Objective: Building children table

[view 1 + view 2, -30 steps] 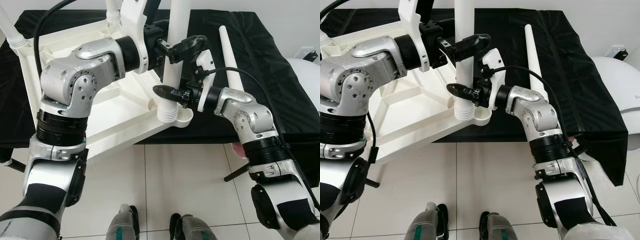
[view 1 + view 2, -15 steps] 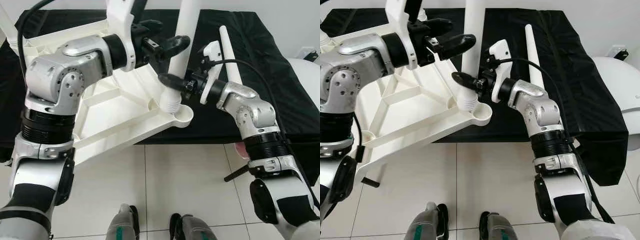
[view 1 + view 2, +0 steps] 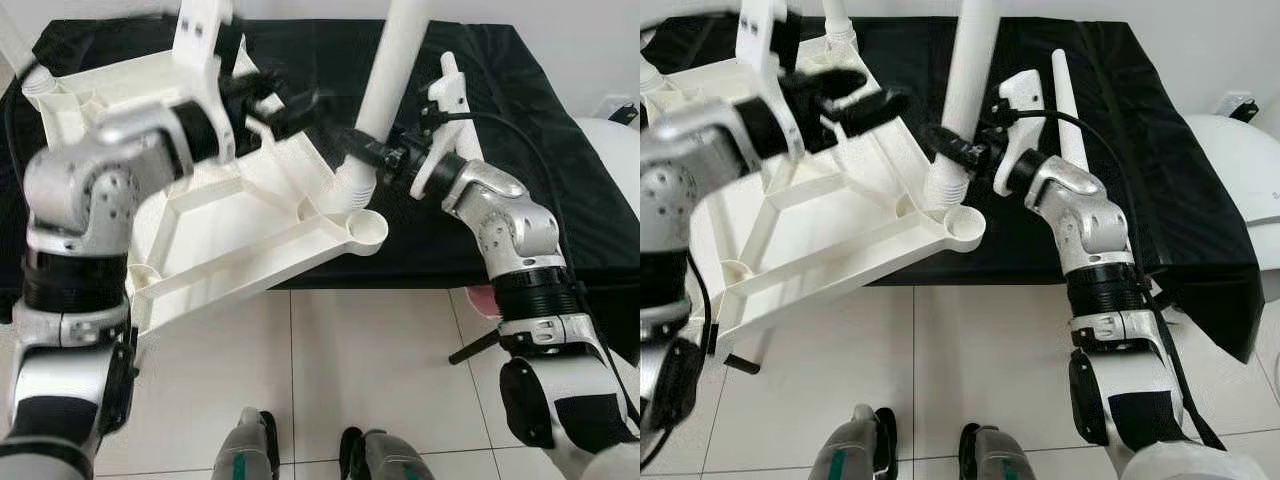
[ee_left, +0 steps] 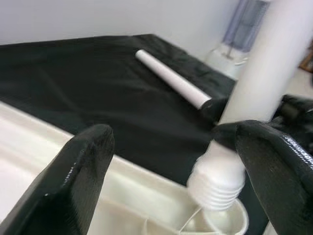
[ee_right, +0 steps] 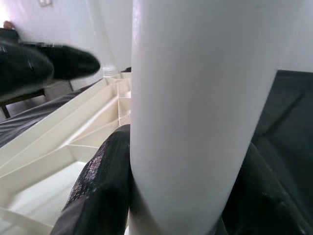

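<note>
**White leg tilting over the corner socket, right jaws clamped on it**

Nearest the camera, the robot's two feet (image 3: 300, 450) are standing on the tiled floor (image 3: 380, 350). One upturned white table frame (image 3: 220, 215) is lying partly on the black-covered surface (image 3: 1160, 150), with its near corner overhanging the floor. Three more white legs are counting up around it: one held leg (image 3: 970, 70), one loose leg (image 3: 1068, 120) lying on the surface, and one already fitted leg (image 3: 836, 20) standing at the far side of the frame; a further leg end is showing at the far left corner, blurred.

The right gripper (image 3: 362, 147) is gripping the held leg near its threaded lower end, its fingers (image 5: 98, 191) pressing against both sides of the tube. The leg's long axis is running steeply upward and leaning away to the robot's right, its ribbed end (image 4: 215, 183) pointing down, just above and beside the round corner socket (image 3: 963, 224), not seated in it.

The left gripper (image 3: 855, 100) is hovering just to the left of the leg, blurred, its jaws spread wide and holding nothing.

Beyond the right jaws, the loose leg is lying with its long axis running away from the robot, its tapered tip pointing far.
</note>
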Controlling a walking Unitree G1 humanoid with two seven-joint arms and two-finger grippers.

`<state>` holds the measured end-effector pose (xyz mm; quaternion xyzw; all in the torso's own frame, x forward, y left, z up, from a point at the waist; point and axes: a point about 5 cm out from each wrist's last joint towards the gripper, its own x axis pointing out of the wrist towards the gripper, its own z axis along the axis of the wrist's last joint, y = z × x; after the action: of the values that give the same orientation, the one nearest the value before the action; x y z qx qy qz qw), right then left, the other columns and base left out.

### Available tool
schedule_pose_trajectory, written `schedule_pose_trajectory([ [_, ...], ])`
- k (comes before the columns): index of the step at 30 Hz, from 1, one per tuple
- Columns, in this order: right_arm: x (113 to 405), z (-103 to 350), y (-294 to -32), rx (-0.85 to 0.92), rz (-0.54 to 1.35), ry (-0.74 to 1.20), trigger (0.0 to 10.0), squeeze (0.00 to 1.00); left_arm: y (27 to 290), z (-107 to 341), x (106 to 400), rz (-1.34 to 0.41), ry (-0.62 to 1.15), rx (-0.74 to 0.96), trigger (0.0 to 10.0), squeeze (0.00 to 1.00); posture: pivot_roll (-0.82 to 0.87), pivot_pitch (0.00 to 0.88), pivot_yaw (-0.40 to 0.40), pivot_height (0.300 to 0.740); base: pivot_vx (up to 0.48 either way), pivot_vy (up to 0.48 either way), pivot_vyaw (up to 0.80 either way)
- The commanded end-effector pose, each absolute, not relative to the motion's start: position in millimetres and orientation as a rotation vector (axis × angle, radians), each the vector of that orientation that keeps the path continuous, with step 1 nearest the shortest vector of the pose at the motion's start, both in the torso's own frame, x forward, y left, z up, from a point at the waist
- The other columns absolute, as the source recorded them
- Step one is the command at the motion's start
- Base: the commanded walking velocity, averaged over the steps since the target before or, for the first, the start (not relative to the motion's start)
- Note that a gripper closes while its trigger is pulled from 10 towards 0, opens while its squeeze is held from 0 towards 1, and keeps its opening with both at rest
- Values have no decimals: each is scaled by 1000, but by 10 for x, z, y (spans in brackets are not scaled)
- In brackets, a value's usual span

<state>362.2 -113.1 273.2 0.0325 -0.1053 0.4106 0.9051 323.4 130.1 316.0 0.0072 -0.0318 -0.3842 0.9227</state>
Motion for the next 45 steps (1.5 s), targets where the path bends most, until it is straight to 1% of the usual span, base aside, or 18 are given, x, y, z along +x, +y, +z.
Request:
schedule_pose_trajectory([
  [1,3618,2726,-1158,81,825,-235,10000,0,1262,3118,3214,-752,-75,56,10000,0,-9,153,-30,740,0,0,0],
  [2,3618,2726,-1158,81,825,-235,10000,0,1262,3118,3214,-752,-75,56,10000,0,-9,153,-30,740,0,0,0],
  [5,3606,2709,-1164,106,800,-248,10000,0,1209,2930,3215,-685,-71,85,10000,0,-12,151,-29,740,0,0,0],
  [10,3573,2670,-1153,109,786,-267,10000,0,1115,2813,3204,-671,-57,57,10000,0,-14,154,-26,740,0,0,0],
  [14,3538,2646,-1154,91,775,-298,10000,0,1061,2709,3205,-632,-45,105,10000,0,-25,159,-20,740,0,0,0],
  [16,3504,2612,-1156,96,768,-308,10000,0,1008,2633,3180,-632,-56,172,10000,0,-30,161,-17,740,0,0,0],
  [18,3474,2585,-1156,95,756,-322,10000,0,977,2581,3158,-643,-54,163,10000,0,-30,161,-17,740,0,0,0],
  [19,3445,2567,-1156,115,752,-329,10000,0,938,2542,3097,-686,-82,203,10000,0,-33,162,-14,740,0,0,0],
  [21,3439,2564,-1156,121,752,-330,10000,0,928,2534,3080,-698,-91,218,10000,0,-33,162,-14,740,0,0,0],
  [28,3409,2563,-1161,165,737,-354,10000,0,857,2358,2997,-774,-51,240,10000,0,-40,164,-9,740,0,0,0],
  [31,3397,2554,-1177,180,719,-357,10000,0,785,2233,2894,-862,-37,268,10000,0,-42,168,-10,740,0,0,0],
  [34,3392,2550,-1186,177,715,-356,10000,0,779,2204,2859,-902,-40,277,10000,0,-44,169,-10,740,0,0,0],
  [37,3391,2554,-1211,170,708,-357,10000,0,786,2127,2824,-945,-34,333,10000,0,-44,170,-12,740,0,0,0],
  [41,3396,2562,-1228,168,704,-357,10000,0,787,2071,2812,-960,-25,374,10000,0,-44,170,-11,740,0,0,0],
  [43,3404,2571,-1255,162,693,-358,10000,0,796,1987,2807,-972,-8,432,10000,0,-46,169,-8,740,0,0,0],
  [45,3404,2580,-1276,160,683,-359,10000,0,813,1917,2816,-972,11,451,10000,0,-47,168,-7,740,0,0,0],
])
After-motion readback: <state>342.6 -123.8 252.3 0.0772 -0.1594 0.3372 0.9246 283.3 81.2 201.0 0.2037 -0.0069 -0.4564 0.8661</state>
